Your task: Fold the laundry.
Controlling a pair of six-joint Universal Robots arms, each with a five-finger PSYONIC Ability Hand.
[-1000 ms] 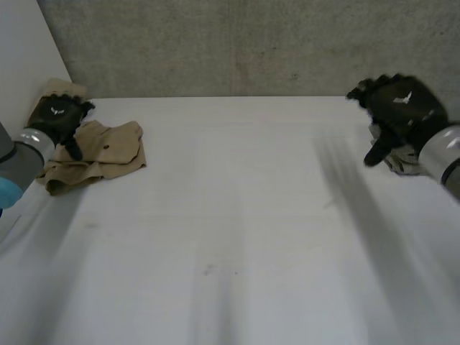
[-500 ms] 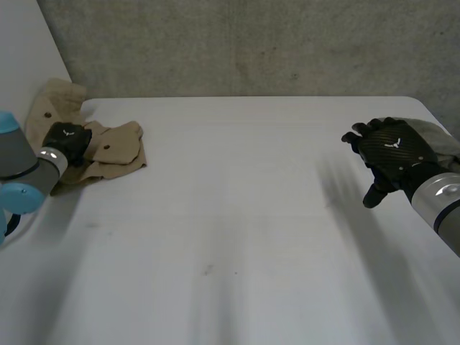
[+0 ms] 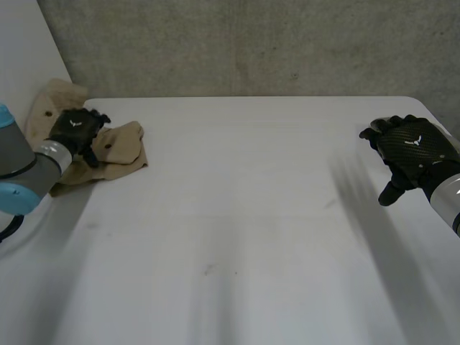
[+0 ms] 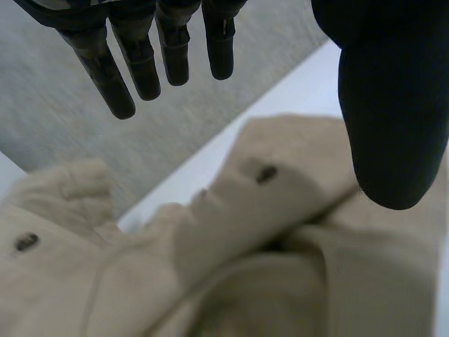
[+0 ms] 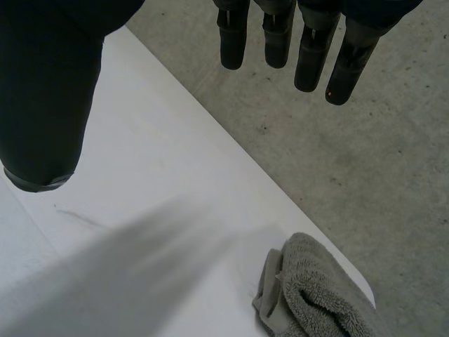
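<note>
Broadly, the white bench (image 3: 237, 215) takes up most of the head view, with a grey concrete floor beyond it and a white panel (image 3: 21, 50) standing at its far left corner.

Next in size, the left arm (image 3: 21, 169) comes in from the near left and the right arm (image 3: 449, 201) from the near right.

The laundry is a tan garment (image 3: 118, 147), lying crumpled at the far left corner of the bench, partly against the white panel. The left hand (image 3: 75, 129) is over the middle of this garment. In the left wrist view its fingers (image 4: 140, 63) are straight and spread away from the thumb, so the hand is open and grips nothing. The cloth lies under the palm; whether the hand touches it I cannot tell.

The right hand (image 3: 413, 151) is above the right side of the bench, well apart from the garment. Its fingers (image 5: 280, 42) are straight and its thumb stands off to the side: open and empty.

A grey towel (image 5: 316, 295) lies bunched at the bench's edge, beyond the right hand's palm.

Smallest, two dark buttons (image 4: 266, 173) (image 4: 27, 242) show on the tan cloth.
</note>
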